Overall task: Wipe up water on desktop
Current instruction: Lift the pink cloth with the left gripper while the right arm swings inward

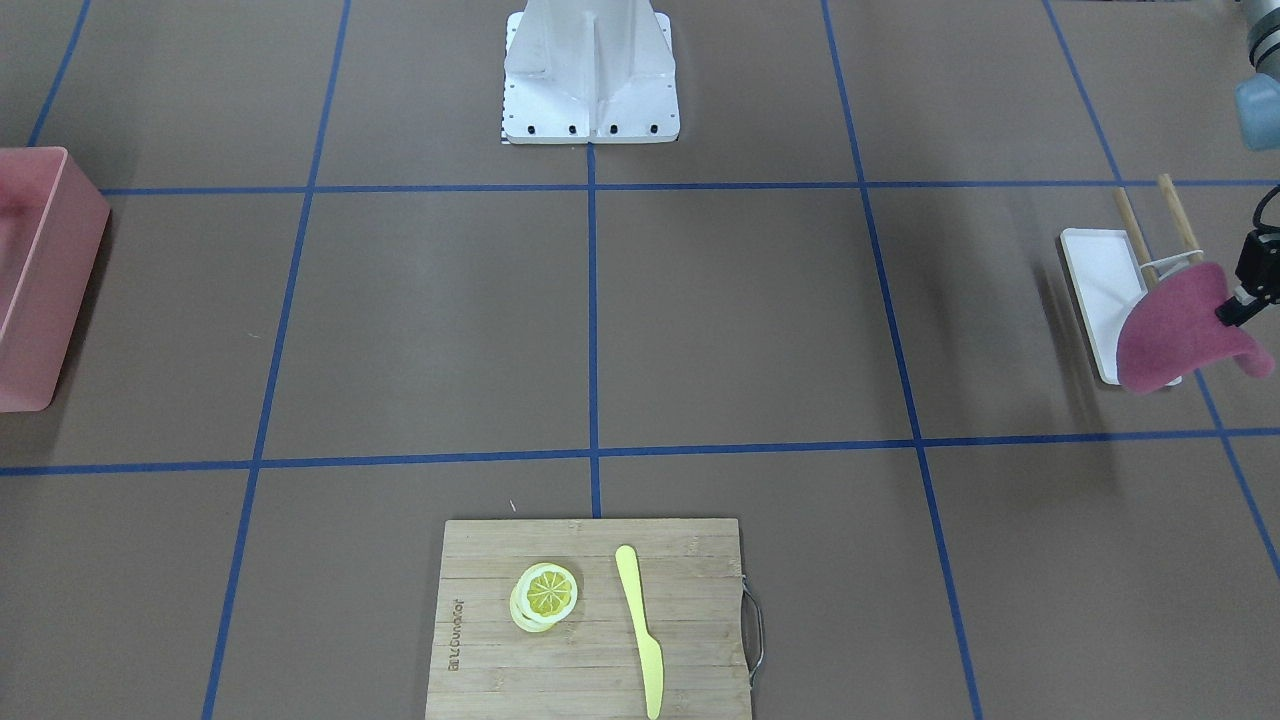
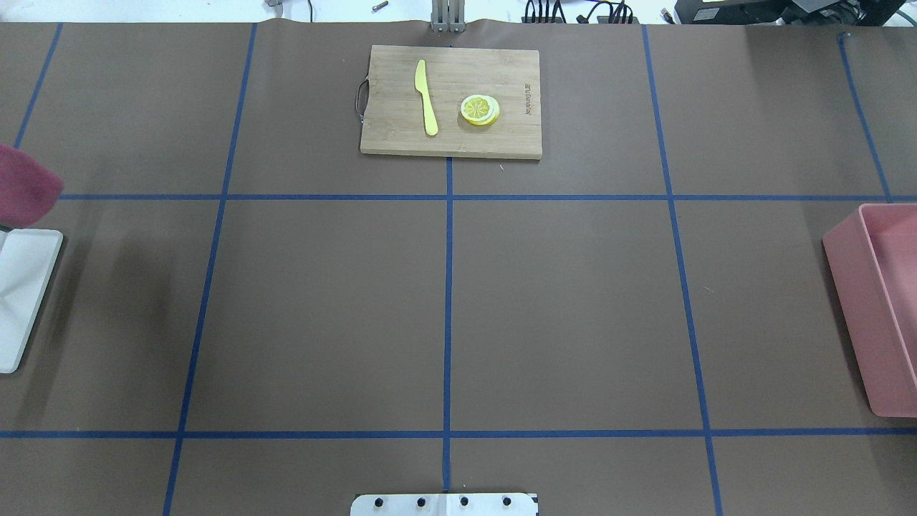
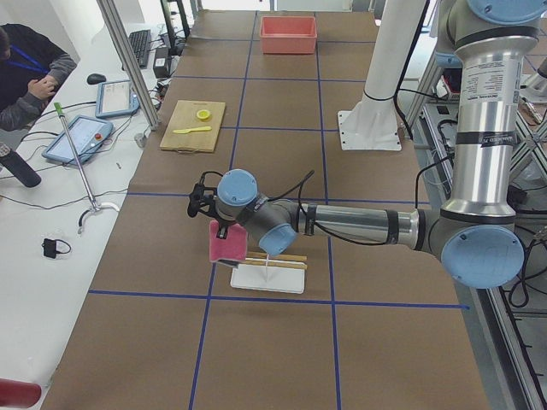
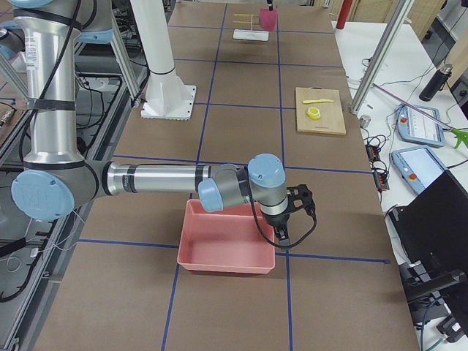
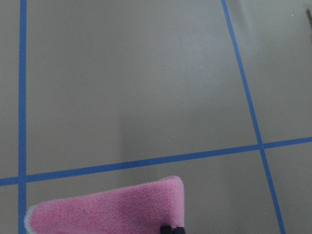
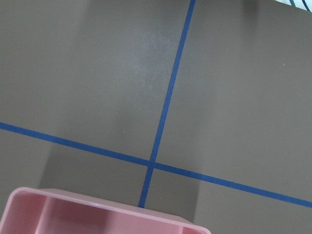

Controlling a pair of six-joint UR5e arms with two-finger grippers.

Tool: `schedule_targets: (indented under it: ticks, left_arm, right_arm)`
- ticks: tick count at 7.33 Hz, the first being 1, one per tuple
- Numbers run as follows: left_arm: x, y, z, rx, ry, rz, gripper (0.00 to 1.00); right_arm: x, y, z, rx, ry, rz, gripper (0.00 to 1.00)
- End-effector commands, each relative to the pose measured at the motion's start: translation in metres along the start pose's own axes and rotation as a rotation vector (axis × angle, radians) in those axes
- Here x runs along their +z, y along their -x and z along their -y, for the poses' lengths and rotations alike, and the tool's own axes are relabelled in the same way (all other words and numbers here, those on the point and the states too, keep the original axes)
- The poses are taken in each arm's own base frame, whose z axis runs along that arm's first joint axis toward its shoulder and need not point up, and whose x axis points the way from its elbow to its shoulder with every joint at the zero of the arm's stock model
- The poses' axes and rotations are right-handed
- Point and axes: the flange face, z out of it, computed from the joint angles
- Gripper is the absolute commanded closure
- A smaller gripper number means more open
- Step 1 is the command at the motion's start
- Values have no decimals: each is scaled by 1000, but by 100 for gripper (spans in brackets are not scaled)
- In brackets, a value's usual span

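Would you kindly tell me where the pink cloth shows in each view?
Front-facing: far right, pink cloth by the white tray.
Overhead: left edge.
Exterior left: centre.
Exterior right: top, far end.
Left wrist: bottom edge.
Right wrist: not in it.
Shared landmark: the white tray beside it.

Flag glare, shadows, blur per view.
Front-facing: soft shadow on the desktop left of the white tray and pink cloth. Overhead: cloth cropped at left edge, broad shadow beside tray. Left wrist: pale sheen mid-frame, no blur. Right wrist: glare patch top centre, shadow above the pink bin.
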Motion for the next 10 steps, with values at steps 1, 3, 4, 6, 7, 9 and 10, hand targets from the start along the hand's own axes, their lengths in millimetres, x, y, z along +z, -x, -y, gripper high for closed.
schedule_targets:
  ticks: [1, 3, 4, 6, 7, 9, 10]
  left_arm:
    - [-8, -40, 37, -88, -49, -10, 100]
    - [23, -109, 43, -181, -51, -28, 100]
    - [45, -156, 42, -232, -62, -38, 100]
    - [86, -254, 43, -339, -78, -95, 100]
    - [100, -299, 44, -409, -91, -130, 100]
    - [116, -381, 47, -569, -93, -205, 100]
    - [117, -418, 54, -637, -90, -204, 100]
  right_arm:
    - [-7, 26, 16, 9, -72, 50, 0]
    - [-2, 71, 27, -12, -167, 149, 3]
    - [12, 105, 31, 4, -176, 197, 2]
    - [27, 195, 62, 55, -256, 296, 1]
    - [35, 249, 80, 44, -316, 330, 2]
    - [27, 370, 89, 69, -433, 423, 1]
    - [21, 444, 78, 30, -533, 441, 1]
